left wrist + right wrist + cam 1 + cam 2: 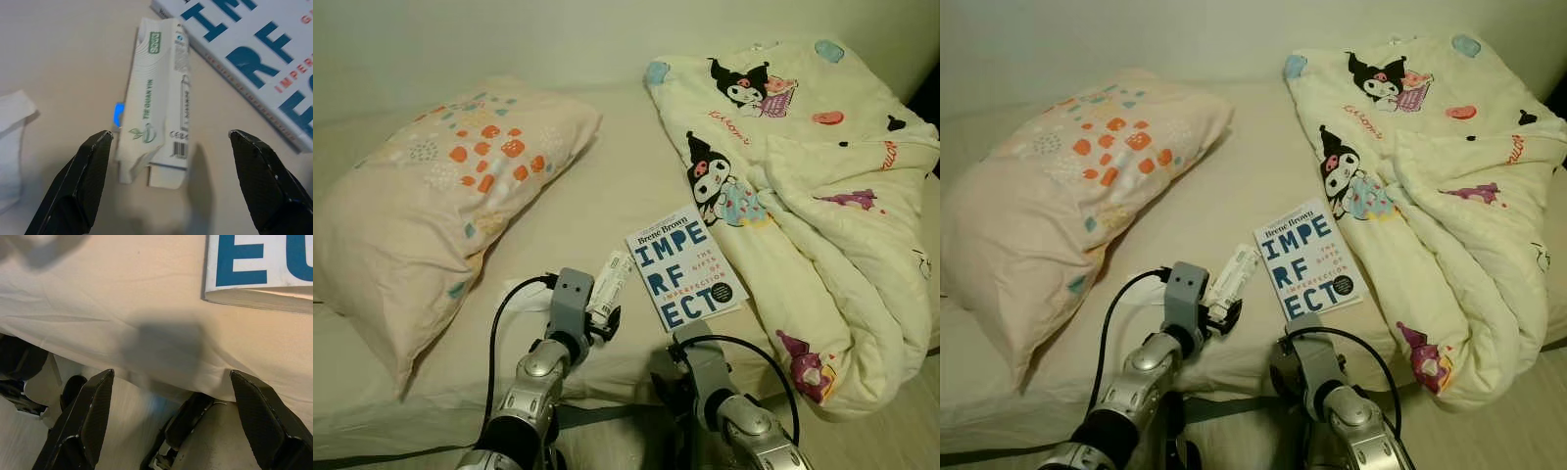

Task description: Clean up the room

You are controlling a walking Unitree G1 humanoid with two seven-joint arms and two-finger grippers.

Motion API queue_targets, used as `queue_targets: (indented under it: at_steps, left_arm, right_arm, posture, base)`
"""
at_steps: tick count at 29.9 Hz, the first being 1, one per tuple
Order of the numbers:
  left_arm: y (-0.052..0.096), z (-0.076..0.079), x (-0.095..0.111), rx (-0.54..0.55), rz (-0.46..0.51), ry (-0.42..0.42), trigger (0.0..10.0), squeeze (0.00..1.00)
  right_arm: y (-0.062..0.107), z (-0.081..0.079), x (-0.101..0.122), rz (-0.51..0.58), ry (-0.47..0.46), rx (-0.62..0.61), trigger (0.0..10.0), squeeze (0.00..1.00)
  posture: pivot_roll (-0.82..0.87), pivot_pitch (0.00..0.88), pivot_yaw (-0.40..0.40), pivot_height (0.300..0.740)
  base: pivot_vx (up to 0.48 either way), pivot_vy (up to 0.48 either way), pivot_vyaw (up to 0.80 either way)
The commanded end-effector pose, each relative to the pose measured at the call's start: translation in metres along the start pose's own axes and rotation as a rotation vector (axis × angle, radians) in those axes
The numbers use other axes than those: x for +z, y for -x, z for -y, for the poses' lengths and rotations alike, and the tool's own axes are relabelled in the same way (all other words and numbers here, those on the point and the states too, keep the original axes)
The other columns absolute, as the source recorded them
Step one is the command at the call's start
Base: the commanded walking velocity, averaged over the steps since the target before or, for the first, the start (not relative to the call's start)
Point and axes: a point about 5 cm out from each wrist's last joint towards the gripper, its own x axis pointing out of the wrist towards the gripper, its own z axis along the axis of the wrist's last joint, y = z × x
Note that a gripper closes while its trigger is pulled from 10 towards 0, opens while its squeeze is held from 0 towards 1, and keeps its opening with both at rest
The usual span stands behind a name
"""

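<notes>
I see my left gripper (168,147) with fingers spread wide around the white carton (609,285), gripping nothing; it lies on the bed (597,186) just beside the book (685,266). My right gripper (171,416) hangs at the mattress edge, fingers wide, empty. Pillow (431,196) and quilt (813,176) flank bare sheet.

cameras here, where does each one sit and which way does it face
Left eye, right eye: head, looking down on the bed, both arms low in frame.
Left wrist: along the open left claw at the white box.
Right wrist: along the open right claw at the bed's edge.
Shared: the book shows in all four.
</notes>
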Motion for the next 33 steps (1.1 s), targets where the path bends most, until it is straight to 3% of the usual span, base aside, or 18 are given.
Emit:
queue_targets:
  at_steps: [1,2,3,4,12,13,14,15,17,22,23,24,25,26,27,28,31,33]
  left_arm:
    - [0.002,0.003,-0.009,0.002,-0.028,0.004,10.0,1.00]
    - [0.002,0.004,-0.010,-0.008,-0.029,-0.004,4.1,1.00]
    - [0.002,0.004,-0.010,-0.008,-0.029,-0.004,4.1,1.00]
    - [0.002,0.006,-0.011,-0.017,-0.033,-0.017,0.0,1.00]
    - [0.004,0.006,-0.019,-0.021,-0.070,-0.104,0.0,1.00]
    - [0.005,0.005,-0.021,-0.013,-0.079,-0.128,4.4,1.00]
    - [0.005,0.005,-0.022,-0.008,-0.084,-0.144,4.4,1.00]
    - [0.005,0.004,-0.023,-0.002,-0.088,-0.157,6.9,1.00]
    - [0.006,0.004,-0.023,0.001,-0.090,-0.163,5.9,1.00]
    - [0.006,0.003,-0.023,0.017,-0.083,-0.182,7.0,1.00]
    - [0.006,0.003,-0.022,0.023,-0.073,-0.200,10.0,0.65]
    - [0.006,0.003,-0.022,0.023,-0.073,-0.200,10.0,0.65]
    - [0.006,0.005,-0.022,0.016,-0.067,-0.214,10.0,0.07]
    - [0.006,0.006,-0.022,0.007,-0.061,-0.235,8.4,0.00]
    - [0.006,0.007,-0.022,0.003,-0.059,-0.245,4.7,0.00]
    - [0.006,0.007,-0.022,0.003,-0.059,-0.245,4.7,0.00]
    - [0.006,0.007,-0.022,0.018,-0.053,-0.267,0.0,0.00]
    - [0.006,0.007,-0.022,0.021,-0.053,-0.270,0.0,0.00]
  right_arm:
    - [0.000,-0.004,-0.008,-0.034,-0.010,0.005,10.0,0.00]
    - [0.000,-0.004,-0.008,-0.035,-0.009,0.003,10.0,0.00]
    - [0.000,-0.004,-0.008,-0.035,-0.009,0.003,10.0,0.00]
    - [-0.001,-0.004,-0.008,-0.035,-0.008,0.002,10.0,0.00]
    - [-0.002,-0.003,-0.008,-0.037,-0.002,-0.003,10.0,0.00]
    - [-0.002,-0.003,-0.008,-0.036,-0.001,-0.003,10.0,0.00]
    - [-0.002,-0.003,-0.008,-0.036,-0.001,-0.003,10.0,0.00]
    - [-0.002,-0.003,-0.008,-0.036,0.000,-0.003,10.0,0.00]
    - [-0.002,-0.003,-0.007,-0.036,0.001,-0.003,10.0,0.00]
    - [-0.002,-0.003,-0.007,-0.035,0.002,-0.004,10.0,0.00]
    - [-0.002,-0.003,-0.007,-0.035,0.003,-0.005,10.0,0.00]
    - [-0.002,-0.003,-0.007,-0.035,0.003,-0.005,10.0,0.00]
    - [-0.002,-0.003,-0.008,-0.036,0.003,-0.006,10.0,0.00]
    - [-0.002,-0.003,-0.008,-0.037,0.003,-0.006,10.0,0.00]
    - [-0.001,-0.003,-0.008,-0.037,0.003,-0.006,10.0,0.00]
    - [-0.001,-0.003,-0.008,-0.037,0.003,-0.006,10.0,0.00]
    - [-0.001,-0.003,-0.008,-0.037,0.000,-0.007,10.0,0.00]
    - [-0.002,-0.003,-0.008,-0.037,0.000,-0.007,10.0,0.00]
  posture:
    - [-0.05,0.345,0.036,0.596]
    - [-0.05,0.344,0.036,0.596]
    - [-0.05,0.344,0.036,0.596]
    - [-0.05,0.345,0.036,0.596]
    - [-0.05,0.346,0.037,0.596]
    - [-0.05,0.347,0.037,0.596]
    - [-0.05,0.347,0.037,0.596]
    - [-0.05,0.347,0.037,0.596]
    - [-0.05,0.347,0.037,0.596]
    - [-0.06,0.350,0.037,0.596]
    - [-0.06,0.351,0.037,0.596]
    - [-0.06,0.351,0.037,0.596]
    - [-0.06,0.352,0.036,0.596]
    - [-0.06,0.352,0.036,0.596]
    - [-0.06,0.353,0.037,0.596]
    - [-0.06,0.353,0.037,0.596]
    - [-0.06,0.353,0.037,0.596]
    - [-0.06,0.351,0.037,0.596]
  base:
    - [0.000,0.000,0.00]
    - [0.000,0.000,0.00]
    - [0.000,0.000,0.00]
    - [0.000,0.000,0.00]
    - [0.000,0.000,0.00]
    - [0.000,0.000,0.00]
    - [0.000,0.000,0.00]
    - [0.000,0.000,0.00]
    - [0.000,0.000,0.00]
    - [0.000,0.000,0.00]
    - [0.000,0.000,0.00]
    - [0.000,0.000,0.00]
    - [0.000,0.000,0.00]
    - [0.000,0.000,0.00]
    - [0.000,0.000,0.00]
    - [0.000,0.000,0.00]
    - [0.000,0.000,0.00]
    - [0.000,0.000,0.00]
